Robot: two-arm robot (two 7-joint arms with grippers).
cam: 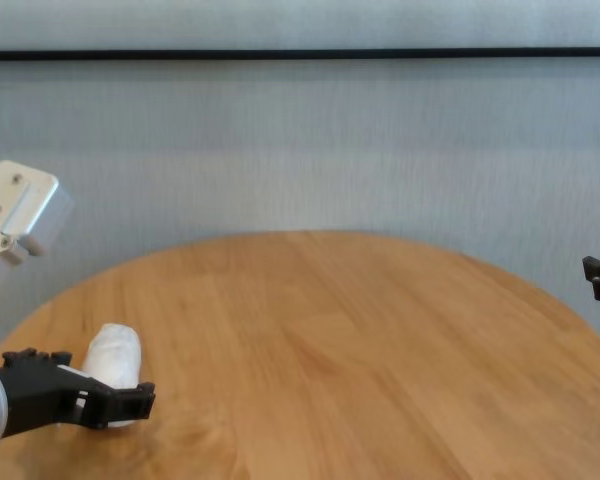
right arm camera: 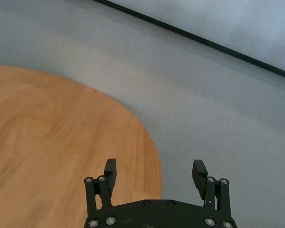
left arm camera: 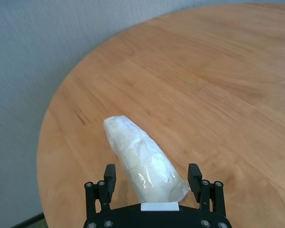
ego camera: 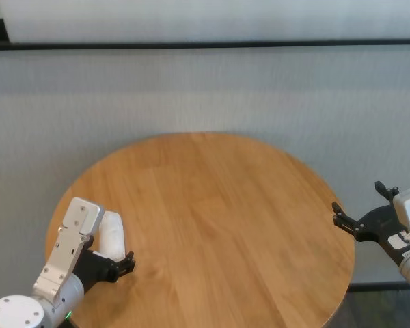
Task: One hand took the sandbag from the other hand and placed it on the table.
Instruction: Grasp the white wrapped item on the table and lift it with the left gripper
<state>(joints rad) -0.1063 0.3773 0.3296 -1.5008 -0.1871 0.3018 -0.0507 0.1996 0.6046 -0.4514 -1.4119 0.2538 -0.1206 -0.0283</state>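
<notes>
Table point(ego camera: 212, 219): round, light-brown wood-grain top, standing before a pale grey wall.

Sandbag point(left arm camera: 142, 159): white oblong bag in clear shiny wrap, lying flat on the table's left part near the rim; also seen in the head view point(ego camera: 112, 234) and chest view point(cam: 115, 358).

Left gripper point(left arm camera: 153, 176): black, two fingers, small plain white sticker on its body. Low over the left part of the table, fingers spread, one on each side of the sandbag's near end. A gap shows at each finger in the wrist view, so it appears not to pinch the bag, though contact lower down cannot be ruled out.

Right gripper point(right arm camera: 155, 172): black, two fingers spread wide, holding nothing. Hovers at the table's right edge point(ego camera: 361, 217), well apart from the sandbag.
</notes>
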